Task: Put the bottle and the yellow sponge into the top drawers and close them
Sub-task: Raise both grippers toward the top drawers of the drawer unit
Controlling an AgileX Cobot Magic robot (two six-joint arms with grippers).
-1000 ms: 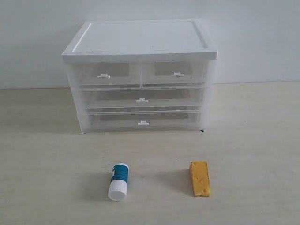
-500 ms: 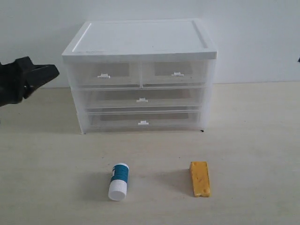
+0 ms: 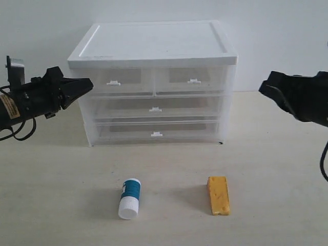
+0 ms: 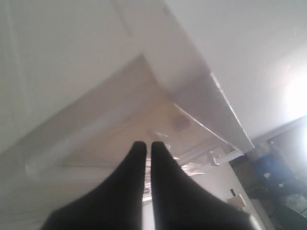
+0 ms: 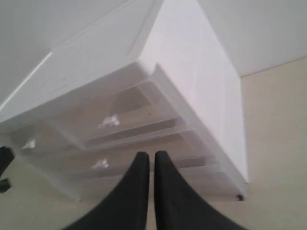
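The bottle [image 3: 129,199] lies on its side near the worktop's [image 3: 51,169] front edge, left of the middle, with the yellow sponge [image 3: 218,195] well apart to its right. The top drawers [image 3: 114,81] sit pushed in side by side in the drawer unit [image 3: 154,46] toward the back edge. The left gripper [image 3: 88,84] hangs close by the unit's left side and the right gripper [image 3: 263,88] hangs apart from its right side, both with jaws pressed together and empty.
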